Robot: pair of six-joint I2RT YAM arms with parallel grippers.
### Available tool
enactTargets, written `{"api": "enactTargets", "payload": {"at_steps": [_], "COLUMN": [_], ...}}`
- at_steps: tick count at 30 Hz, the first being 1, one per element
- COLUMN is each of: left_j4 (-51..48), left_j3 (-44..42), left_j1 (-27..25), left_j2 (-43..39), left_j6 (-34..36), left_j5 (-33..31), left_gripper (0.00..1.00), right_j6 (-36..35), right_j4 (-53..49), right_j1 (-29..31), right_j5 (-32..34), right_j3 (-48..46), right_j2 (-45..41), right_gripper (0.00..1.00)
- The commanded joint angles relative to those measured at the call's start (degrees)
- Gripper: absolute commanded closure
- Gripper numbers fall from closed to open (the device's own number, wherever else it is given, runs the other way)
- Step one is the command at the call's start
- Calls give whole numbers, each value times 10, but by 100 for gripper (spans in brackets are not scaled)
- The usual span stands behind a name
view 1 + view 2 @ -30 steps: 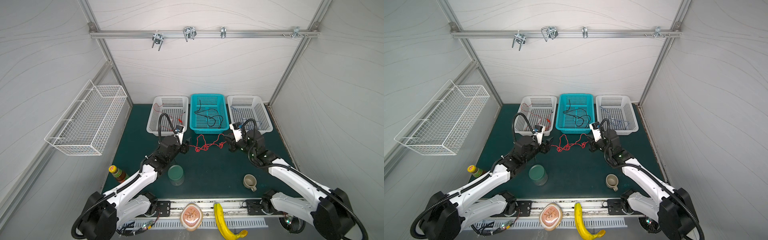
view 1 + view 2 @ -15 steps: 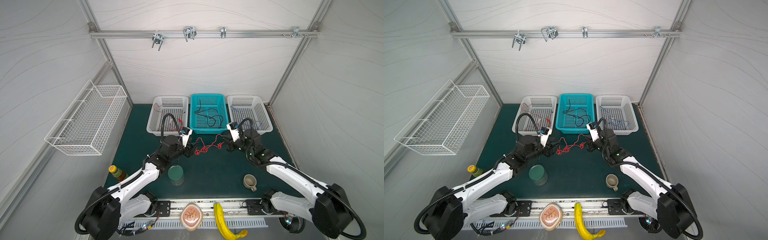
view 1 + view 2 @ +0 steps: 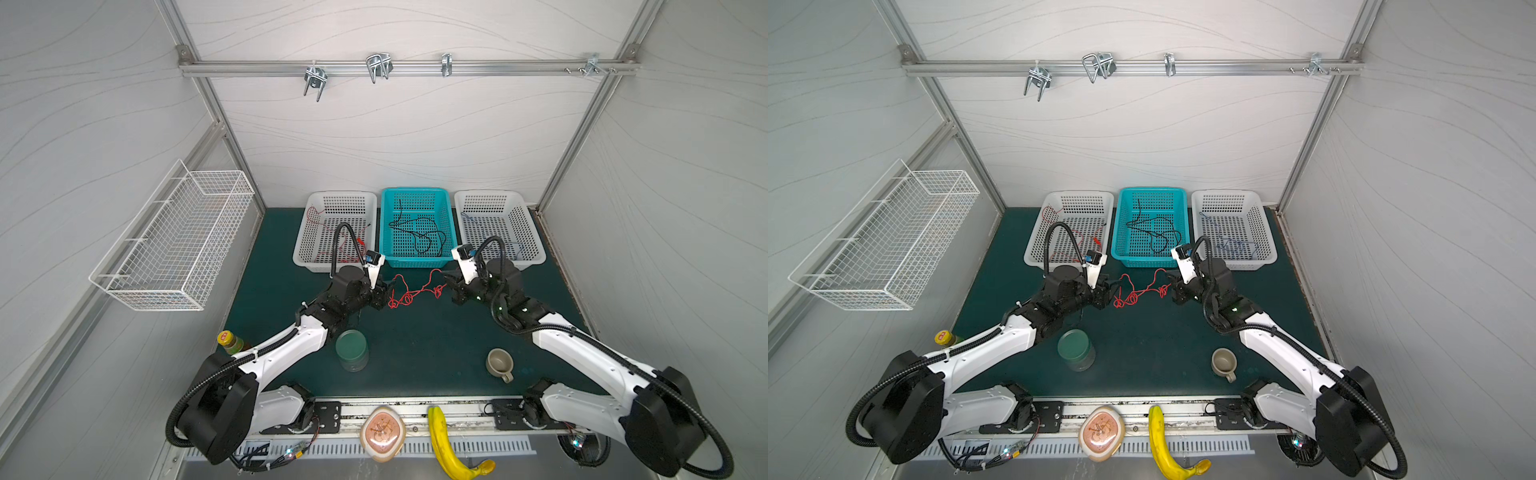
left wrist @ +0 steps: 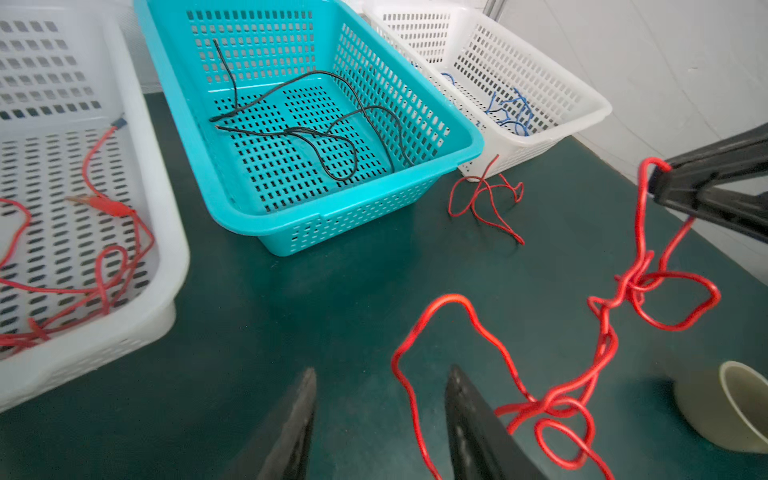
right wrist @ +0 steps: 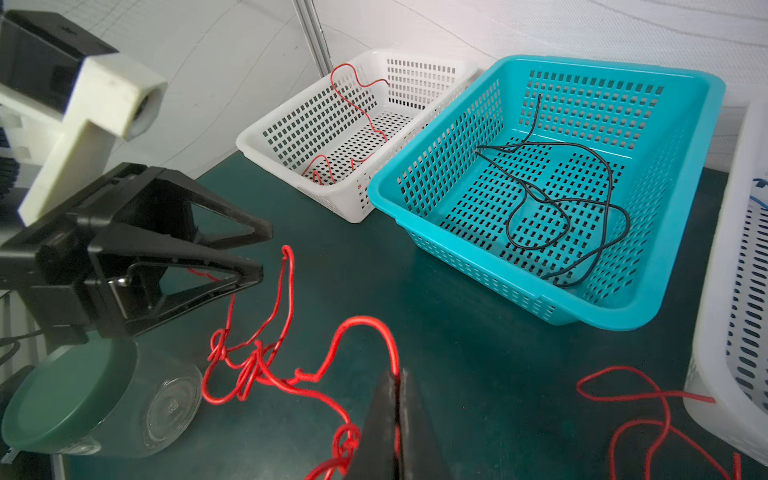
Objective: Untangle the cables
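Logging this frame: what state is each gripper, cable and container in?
knotted red cable: tangled, between the two grippers.
right gripper: shut on the knotted red cable.
left gripper: open.
loose red cable: lying free on the mat.
black cable: loose in the teal basket.
blue cable: in a white basket.
jar: upright, lid on.
mug: upright.

A knotted red cable is sprawling in loops across the green tabletop, one end rising into the clamped right end effector. A looser red tangle is lying just beside the right white basket, which is holding blue cables. A black cable is curling inside the teal basket. Red cables with an alligator clip are resting in the left white basket.
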Motion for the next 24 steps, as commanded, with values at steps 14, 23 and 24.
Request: {"api": "enactTargets", "payload": {"at_steps": [14, 23, 24], "left_j4": [-39, -32, -36], "left_j3": [48, 90, 100], "left_j1": [0, -70, -81], "left_j2": [-119, -30, -15], "left_j6": [32, 50, 57], "left_j5": [-21, 14, 6], "left_gripper": [11, 17, 17], "right_j6": [-13, -3, -2], "right_j4": [-35, 5, 9], "right_j1": [11, 20, 22], "right_j5": [71, 11, 4], "right_j3": [65, 69, 69], "right_j2": [75, 71, 70], "right_gripper": [100, 100, 100]}}
